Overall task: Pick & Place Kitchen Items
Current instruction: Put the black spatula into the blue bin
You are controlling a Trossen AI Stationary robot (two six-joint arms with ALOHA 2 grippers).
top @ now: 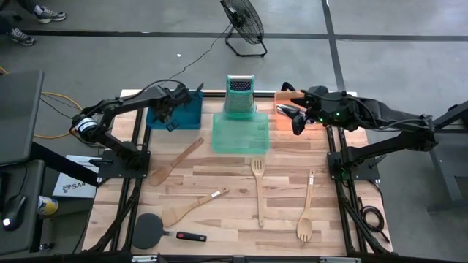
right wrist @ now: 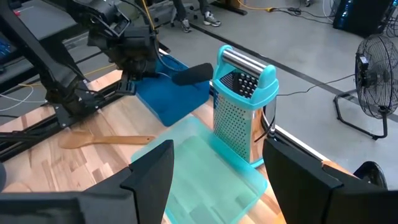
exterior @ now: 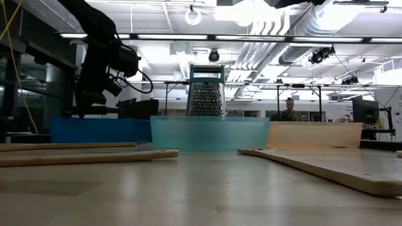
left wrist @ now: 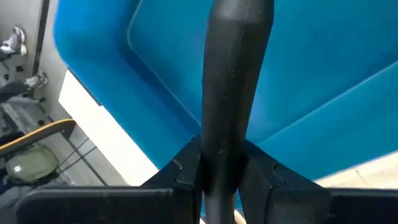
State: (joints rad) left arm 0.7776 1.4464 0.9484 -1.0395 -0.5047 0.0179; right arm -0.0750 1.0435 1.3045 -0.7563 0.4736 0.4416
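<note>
Clamped on a black utensil handle (left wrist: 233, 93), the left gripper (top: 172, 109) hangs over the blue tray (top: 191, 115) at the table's far left. Its fingers (left wrist: 180, 171) press against both sides of the dark handle, which sticks out over the tray's floor; what kind of utensil this is cannot be told. In the low view the left arm (exterior: 100, 56) comes down behind the blue tray's wall.

On the bare wood in front of that tray a pale wooden spoon (top: 174, 161) lies slanted, bowl toward the near left. Nearer the front edge lies a black spatula (top: 155, 230) with a red-tipped handle, and just beside it a wooden spatula (top: 191, 207) lies slanted.

At the middle of the far side sits the green tray (top: 240, 133), with the upright metal box grater (top: 239, 95) touching its far end. In front of the green tray a wooden fork-like slotted spatula (top: 258, 191) lies nearly straight, head toward the tray. To its right another wooden slotted spoon (top: 307, 212) lies with its head toward the near edge.

At the far right the right gripper (top: 292, 115) hovers over the orange tray (top: 284, 120), its fingers (right wrist: 152, 171) spread wide with nothing between them. A person (exterior: 289, 110) is in the room beyond the table.
</note>
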